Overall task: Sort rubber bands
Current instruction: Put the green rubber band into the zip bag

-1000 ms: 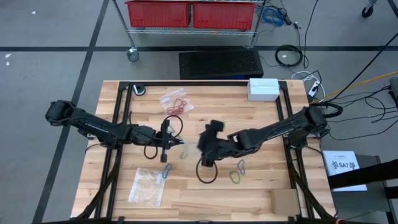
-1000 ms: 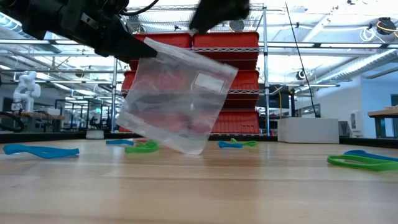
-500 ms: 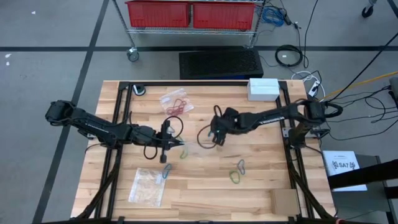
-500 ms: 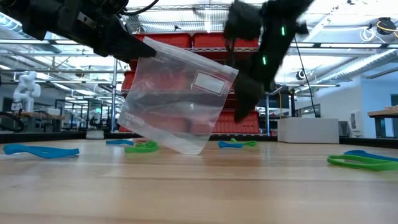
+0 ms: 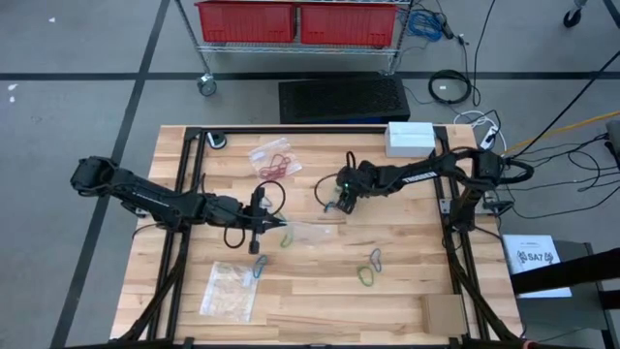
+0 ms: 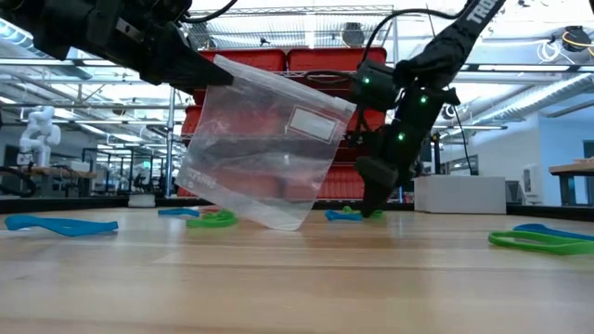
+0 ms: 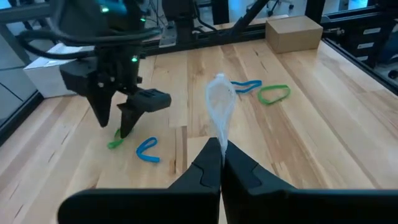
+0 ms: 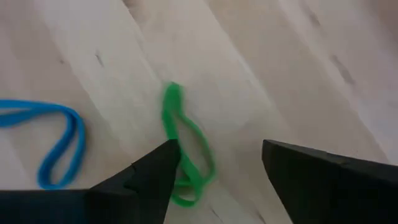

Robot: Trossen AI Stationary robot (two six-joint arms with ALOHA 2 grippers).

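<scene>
My left gripper (image 5: 276,225) is shut on a clear plastic bag (image 6: 264,153) near the table's middle. The bag also shows in the left wrist view (image 7: 220,102). My right gripper (image 8: 217,168) is open, fingertips low over the table. It stands at a green rubber band (image 8: 185,155) that lies flat, with a blue band (image 8: 57,142) beside it. The left wrist view shows the right gripper (image 7: 118,121) pointing down over this green band (image 7: 114,142). Whether a finger touches the band, I cannot tell. More loose green and blue bands (image 5: 368,269) lie nearer the front. My left gripper pinches the bag's top edge at one corner (image 7: 218,144) between its two shut fingers. The fingers come level from the table's left. The bag hangs tilted below and beyond them, its lower corner (image 6: 281,223) down at the table top.
A clear bag holding red bands (image 5: 275,160) lies at the far side and another clear bag (image 5: 230,289) at the front left. A white box (image 5: 410,138) stands far right, a cardboard box (image 5: 445,315) front right. Black cable loops (image 5: 237,236) hang by the arms.
My right gripper has gone from the middle of the table toward the far edge and down to the green band. The left gripper and the bag have kept still.
</scene>
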